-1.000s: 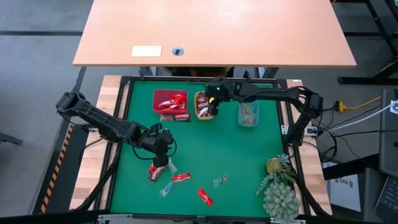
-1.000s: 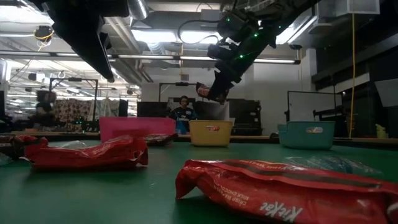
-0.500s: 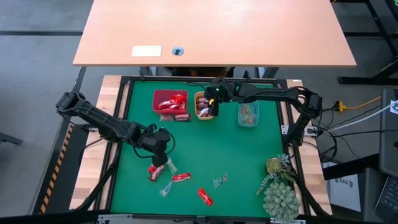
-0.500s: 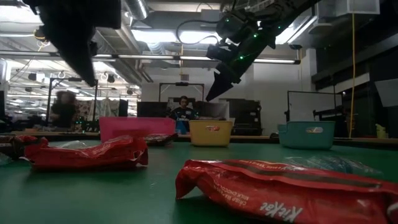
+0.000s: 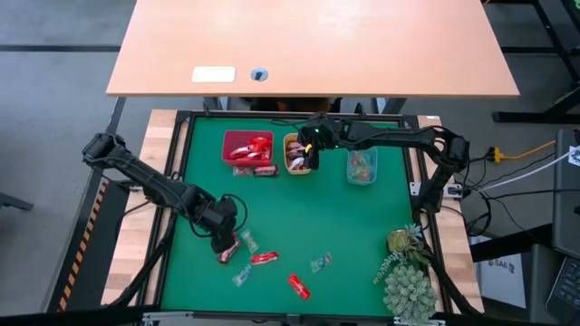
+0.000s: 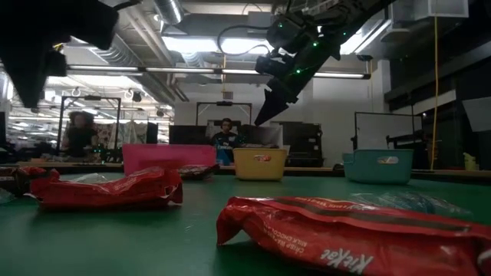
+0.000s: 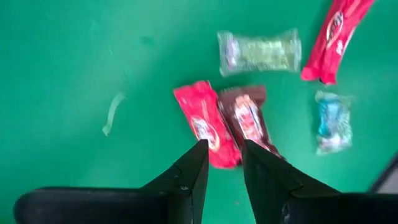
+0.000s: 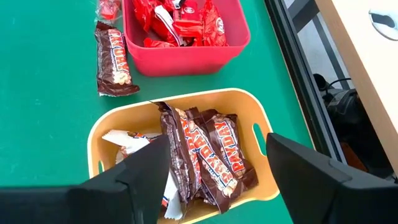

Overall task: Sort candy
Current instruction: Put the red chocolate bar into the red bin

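- We are looking into a robotics lab or workshop: exposed ducts (image 6: 165, 11) and strip lights (image 6: 192, 44) are running overhead.
- We are seeing a green worktop (image 5: 344, 217) sitting in a black frame, a person (image 6: 225, 139) sitting at monitors behind, and cables (image 5: 521, 154) trailing across grey floor.

Three trays stand in a row on the green desk (image 5: 299, 217): one red tray (image 5: 247, 148), one orange tray (image 5: 297, 154), one teal tray (image 5: 362, 167). Seven loose candies (image 5: 264, 258) lie at the near side, two more, a brown bar (image 5: 265, 170) and a clear-wrapped candy, beside the red tray. Two plants (image 5: 406, 276) occupy one corner
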`<state>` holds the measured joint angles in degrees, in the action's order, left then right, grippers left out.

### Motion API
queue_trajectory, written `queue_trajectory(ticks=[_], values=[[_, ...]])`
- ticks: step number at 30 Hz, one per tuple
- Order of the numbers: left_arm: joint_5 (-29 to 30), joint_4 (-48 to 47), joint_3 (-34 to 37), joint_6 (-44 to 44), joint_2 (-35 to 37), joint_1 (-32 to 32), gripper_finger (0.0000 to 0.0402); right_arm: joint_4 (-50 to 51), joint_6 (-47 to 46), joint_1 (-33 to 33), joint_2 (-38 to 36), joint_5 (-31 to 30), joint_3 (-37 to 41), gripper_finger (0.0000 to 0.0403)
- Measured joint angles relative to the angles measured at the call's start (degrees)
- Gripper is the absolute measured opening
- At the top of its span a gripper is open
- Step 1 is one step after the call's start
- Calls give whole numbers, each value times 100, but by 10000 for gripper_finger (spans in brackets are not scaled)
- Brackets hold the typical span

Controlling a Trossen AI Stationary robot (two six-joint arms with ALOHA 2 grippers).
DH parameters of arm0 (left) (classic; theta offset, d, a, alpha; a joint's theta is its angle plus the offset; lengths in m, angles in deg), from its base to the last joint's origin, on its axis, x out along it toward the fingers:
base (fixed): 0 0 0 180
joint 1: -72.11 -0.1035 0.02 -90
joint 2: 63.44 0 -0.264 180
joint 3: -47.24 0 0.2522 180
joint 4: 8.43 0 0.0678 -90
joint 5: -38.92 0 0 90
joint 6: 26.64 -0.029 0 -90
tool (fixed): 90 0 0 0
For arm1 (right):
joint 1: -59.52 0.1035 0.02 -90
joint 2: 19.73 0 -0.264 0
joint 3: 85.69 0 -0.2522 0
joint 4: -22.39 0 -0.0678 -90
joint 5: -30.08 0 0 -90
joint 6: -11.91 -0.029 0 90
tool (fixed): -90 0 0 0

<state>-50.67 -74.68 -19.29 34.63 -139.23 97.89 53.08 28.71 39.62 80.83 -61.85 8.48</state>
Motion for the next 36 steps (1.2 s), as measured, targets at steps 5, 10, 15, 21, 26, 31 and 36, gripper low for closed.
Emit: queue_trajectory(ticks=[5,10,15,21,26,31,36], values=[[-16,1,0,600,0,254,130,0,0,0,0,0,0,264],[251,41,0,827,-80,398,172,0,0,0,0,0,0,264],[643,70,0,917,-400,478,177,1,0,1,0,0,1,264],[655,84,0,916,-909,478,178,4,0,2,0,0,2,264],[655,376,0,912,-1283,476,178,7,0,2,0,0,2,264],[655,602,0,911,-1541,474,178,7,0,2,0,0,2,264],[657,586,0,910,-1790,474,178,11,0,4,0,0,2,264]])
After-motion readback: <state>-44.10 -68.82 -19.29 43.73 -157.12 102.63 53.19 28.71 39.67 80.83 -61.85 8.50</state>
